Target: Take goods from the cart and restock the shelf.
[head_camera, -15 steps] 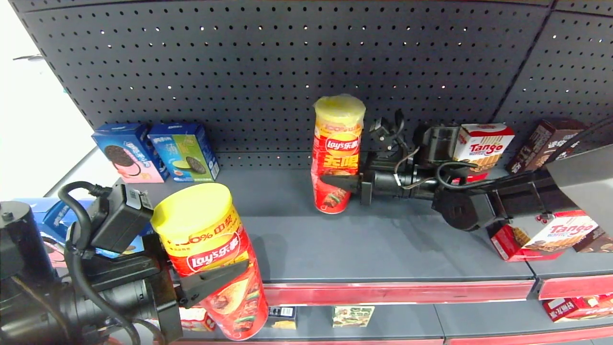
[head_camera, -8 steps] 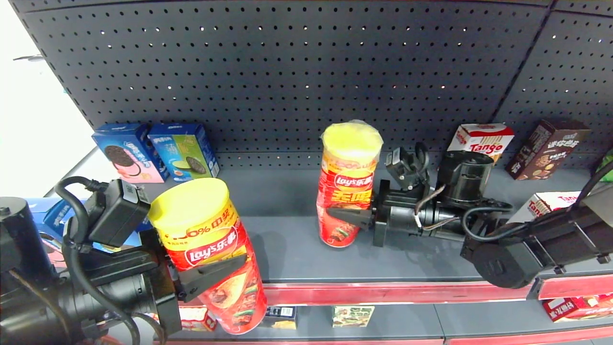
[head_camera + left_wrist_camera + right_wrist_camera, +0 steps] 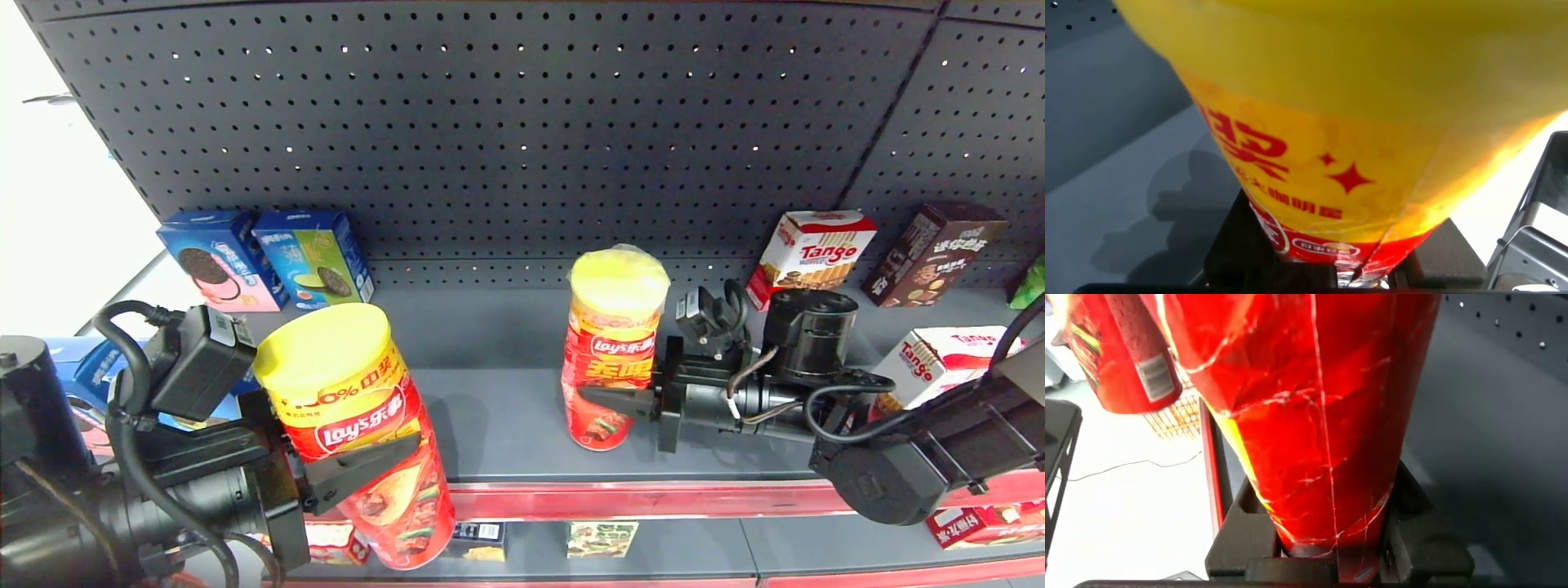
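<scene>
Since a moment ago, the right gripper point(image 3: 611, 392) has pulled the right chip can point(image 3: 616, 327) away from the back wall point(image 3: 490, 122). It has gone toward 5 o'clock, and the can is now nearer the front edge of the shelf point(image 3: 506, 425). The left arm has hardly moved at all.

From where I stand, the right gripper is closed tight around the lower part of the right chip can, with one black finger on each side. Its fingers are only as far apart as the can is wide. The can is red with a yellow lid and leans a little. Its bottom is very close to the shelf board, but I cannot tell if it touches.

Down at 8 o'clock, the left gripper point(image 3: 367, 457) squeezes the left chip can point(image 3: 351, 392) around its middle. This can hangs in front of the shelf edge, not on the board, with its top tipped toward 11 o'clock.

Two blue cookie boxes point(image 3: 265, 257) stand side by side at 10 o'clock, against the back wall. At 2 o'clock a wafer box point(image 3: 812, 245) and a brown box point(image 3: 931, 253) lean back. One more wafer box point(image 3: 939, 359) lies flat at 3 o'clock.
</scene>
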`<state>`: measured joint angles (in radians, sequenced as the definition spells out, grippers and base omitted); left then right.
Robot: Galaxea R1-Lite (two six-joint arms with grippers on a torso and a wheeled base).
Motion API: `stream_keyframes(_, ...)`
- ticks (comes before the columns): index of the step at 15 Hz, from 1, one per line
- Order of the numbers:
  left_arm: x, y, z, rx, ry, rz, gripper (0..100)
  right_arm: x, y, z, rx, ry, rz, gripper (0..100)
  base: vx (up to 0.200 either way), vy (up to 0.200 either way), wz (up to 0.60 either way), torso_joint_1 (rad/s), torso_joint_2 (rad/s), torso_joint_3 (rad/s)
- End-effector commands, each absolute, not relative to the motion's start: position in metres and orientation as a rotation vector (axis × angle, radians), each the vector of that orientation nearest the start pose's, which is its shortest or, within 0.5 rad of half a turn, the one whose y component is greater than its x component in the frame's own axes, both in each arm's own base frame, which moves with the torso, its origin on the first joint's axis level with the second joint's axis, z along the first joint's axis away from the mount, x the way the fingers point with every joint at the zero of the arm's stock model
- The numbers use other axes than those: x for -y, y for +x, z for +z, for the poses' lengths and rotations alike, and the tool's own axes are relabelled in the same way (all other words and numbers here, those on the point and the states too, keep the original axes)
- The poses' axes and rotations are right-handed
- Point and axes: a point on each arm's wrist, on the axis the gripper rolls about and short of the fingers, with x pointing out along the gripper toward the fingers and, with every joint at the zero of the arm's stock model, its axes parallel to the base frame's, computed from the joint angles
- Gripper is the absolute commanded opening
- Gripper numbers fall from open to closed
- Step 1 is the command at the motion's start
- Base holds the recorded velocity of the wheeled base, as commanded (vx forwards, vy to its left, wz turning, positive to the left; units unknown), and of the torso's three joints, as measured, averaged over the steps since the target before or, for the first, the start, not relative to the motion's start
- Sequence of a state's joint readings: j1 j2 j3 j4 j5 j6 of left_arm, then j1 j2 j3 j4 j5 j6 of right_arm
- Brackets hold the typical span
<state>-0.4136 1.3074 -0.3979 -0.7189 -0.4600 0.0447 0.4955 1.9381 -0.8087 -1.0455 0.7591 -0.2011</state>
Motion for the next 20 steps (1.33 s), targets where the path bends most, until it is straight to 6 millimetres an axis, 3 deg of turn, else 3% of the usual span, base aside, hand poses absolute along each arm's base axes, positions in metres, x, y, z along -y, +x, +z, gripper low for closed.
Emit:
stream_keyframes(1,0.085,0.168,0.179,-0.177,0.037,-0.876,0,-0.174,0.297,0.143,0.025,-0.162,1.252,0,0.000,0.000,0.00,0.000,0.00,0.000)
stream_keyframes(7,0.084,0.167,0.178,-0.182,0.037,-0.874,0,-0.172,0.298,0.140,0.021,-0.171,1.248,0,0.000,0.000,0.00,0.000,0.00,0.000)
stream_keyframes(8,0.084,0.167,0.178,-0.182,0.037,-0.874,0,-0.171,0.299,0.140,0.024,-0.173,1.251,100,0.000,0.000,0.00,0.000,0.00,0.000)
stream_keyframes(14,0.084,0.167,0.178,-0.182,0.037,-0.876,0,-0.159,0.289,0.144,0.037,-0.180,1.230,100,0.000,0.000,0.00,0.000,0.00,0.000)
stream_keyframes(18,0.084,0.167,0.178,-0.180,0.037,-0.876,0,-0.139,0.265,0.179,0.123,-0.193,1.185,100,0.000,0.000,0.00,0.000,0.00,0.000)
stream_keyframes(20,0.084,0.167,0.178,-0.182,0.037,-0.876,0,-0.119,0.247,0.194,0.158,-0.202,1.139,100,0.000,0.000,0.00,0.000,0.00,0.000)
